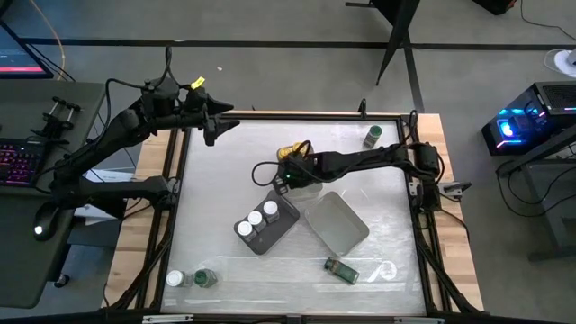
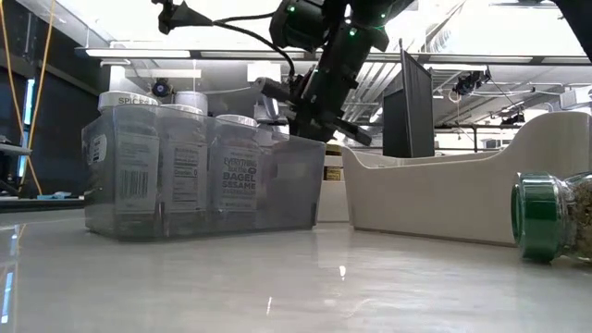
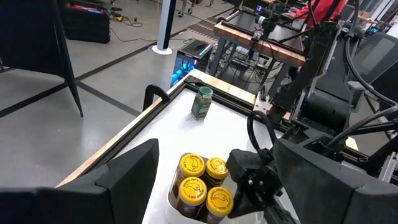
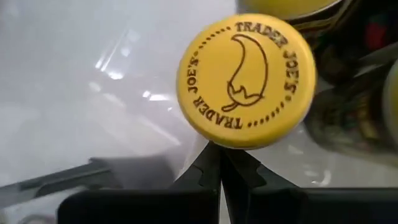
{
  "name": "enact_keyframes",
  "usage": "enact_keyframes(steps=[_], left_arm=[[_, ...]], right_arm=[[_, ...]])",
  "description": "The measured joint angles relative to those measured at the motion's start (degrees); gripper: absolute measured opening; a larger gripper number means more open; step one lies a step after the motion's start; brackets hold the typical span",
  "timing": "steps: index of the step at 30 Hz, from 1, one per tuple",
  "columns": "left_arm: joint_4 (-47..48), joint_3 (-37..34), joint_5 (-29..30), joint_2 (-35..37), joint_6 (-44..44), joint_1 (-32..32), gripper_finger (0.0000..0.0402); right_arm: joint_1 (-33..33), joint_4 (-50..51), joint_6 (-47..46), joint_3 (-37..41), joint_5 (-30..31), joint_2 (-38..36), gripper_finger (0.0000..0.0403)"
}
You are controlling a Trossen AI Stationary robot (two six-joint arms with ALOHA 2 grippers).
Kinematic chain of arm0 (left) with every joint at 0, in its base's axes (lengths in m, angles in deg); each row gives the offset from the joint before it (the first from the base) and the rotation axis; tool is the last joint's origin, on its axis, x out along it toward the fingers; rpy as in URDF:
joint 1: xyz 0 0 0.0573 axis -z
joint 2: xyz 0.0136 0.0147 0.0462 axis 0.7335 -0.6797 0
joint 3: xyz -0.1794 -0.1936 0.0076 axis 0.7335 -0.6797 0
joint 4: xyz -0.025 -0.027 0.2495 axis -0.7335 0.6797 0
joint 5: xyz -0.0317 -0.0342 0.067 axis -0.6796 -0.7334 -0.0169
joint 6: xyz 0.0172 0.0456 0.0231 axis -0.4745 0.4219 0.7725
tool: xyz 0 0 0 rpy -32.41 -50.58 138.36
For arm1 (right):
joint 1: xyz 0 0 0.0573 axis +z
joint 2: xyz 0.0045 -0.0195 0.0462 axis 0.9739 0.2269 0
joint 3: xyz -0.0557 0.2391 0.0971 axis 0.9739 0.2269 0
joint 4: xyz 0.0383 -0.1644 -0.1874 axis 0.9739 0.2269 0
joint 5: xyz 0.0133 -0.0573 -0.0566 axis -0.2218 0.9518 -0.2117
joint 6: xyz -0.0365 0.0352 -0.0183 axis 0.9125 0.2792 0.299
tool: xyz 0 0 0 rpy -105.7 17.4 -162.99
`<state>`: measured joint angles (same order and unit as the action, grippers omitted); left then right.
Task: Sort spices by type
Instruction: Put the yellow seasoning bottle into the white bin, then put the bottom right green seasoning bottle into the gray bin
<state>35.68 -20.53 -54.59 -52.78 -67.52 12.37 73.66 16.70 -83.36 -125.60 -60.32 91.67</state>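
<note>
Several spice jars with yellow lids [image 3: 202,186] stand together in a small white tray [image 1: 310,192] at the table's middle. My right gripper [image 1: 286,173] hangs over them, shut, its fingertips [image 4: 221,163] at the rim of one yellow lid [image 4: 245,81]. Three white-lidded jars [image 1: 256,220] stand in a grey tray [image 2: 203,176]. One green-lidded jar [image 1: 373,137] stands at the far right. Another [image 2: 555,217] lies on its side near the front. My left gripper [image 3: 214,152] waits open above the table's far left corner. My right gripper comes slanting down with its shut fingertips [image 4: 211,165] right at the edge of a yellow lid [image 4: 230,140]. Nothing is between the fingers. I cannot tell whether they touch the lid.
An empty white tray [image 1: 337,220] lies right of the grey one. A white-lidded jar [image 1: 175,279] and a green-lidded jar [image 1: 205,277] stand at the front left. A black frame [image 1: 180,180] runs round the table.
</note>
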Motion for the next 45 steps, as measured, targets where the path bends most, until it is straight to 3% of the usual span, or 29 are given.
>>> enact_keyframes(steps=[5, 10, 16, 25, 32, 37, 45], left_arm=[[0.0, 0.0, 0.0, 0.0, -0.5, 0.0, 0.0305], [0.6, 0.0, 0.0, 0.0, -0.5, 0.0, 0.0305], [0.9, 0.0, 0.0, 0.0, -0.5, 0.0, 0.0305], [0.8, 0.0, 3.5, 0.0, -2.0, 0.0, 0.0305], [0.8, 0.0, 2.0, -0.2, -2.9, 0.0, 0.0305], [0.8, 0.0, 0.4, -0.4, -3.5, 0.0, 0.0305], [0.9, 0.0, -1.8, -0.6, -0.5, 0.0, 0.0305]], right_arm=[[0.0, 0.1, 0.2, 0.0, 4.4, 0.0, 0.0], [0.0, 0.4, -0.5, 0.0, 4.9, 0.0, 0.0], [0.6, 1.5, 4.9, 0.0, -3.3, -2.2, 0.0], [1.7, 10.2, 15.9, 0.0, -10.3, -17.3, 0.0], [11.6, 25.5, 6.0, 0.0, -14.0, -23.8, 0.0004], [21.9, 26.9, -2.8, 0.0, -19.3, -21.9, 0.0067], [35.5, 22.3, -11.4, 0.0, -22.4, -14.5, 0.025]])
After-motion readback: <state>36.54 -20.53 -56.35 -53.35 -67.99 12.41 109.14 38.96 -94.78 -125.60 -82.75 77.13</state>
